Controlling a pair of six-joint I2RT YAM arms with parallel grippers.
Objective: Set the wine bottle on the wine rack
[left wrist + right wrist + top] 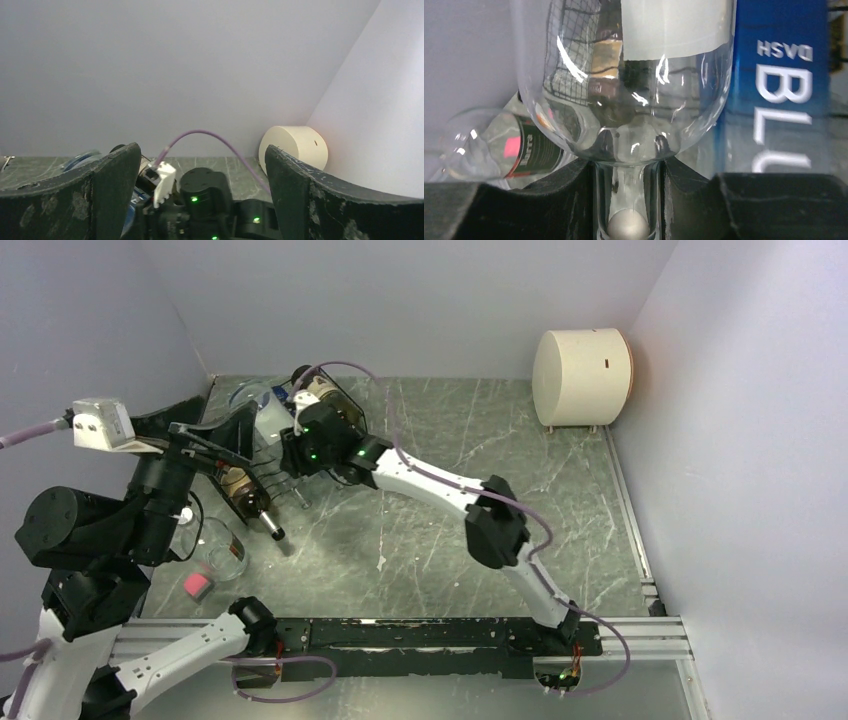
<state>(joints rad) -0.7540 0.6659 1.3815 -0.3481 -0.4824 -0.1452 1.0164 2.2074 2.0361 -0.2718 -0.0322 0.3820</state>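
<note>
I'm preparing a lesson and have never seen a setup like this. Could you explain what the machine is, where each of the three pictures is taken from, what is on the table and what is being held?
Two robot arms are bolted at the table's near edge. The overhead view looks down from behind them; the other two come from cameras on each wrist.

The right gripper is shut on the neck of a clear wine bottle, holding it at the black wire wine rack in the far left corner. A dark bottle already lies on the rack. The left gripper is open, empty and raised.

Also on the table: a clear bottle, a small pink block and a cream cylinder by the far right wall.
</note>
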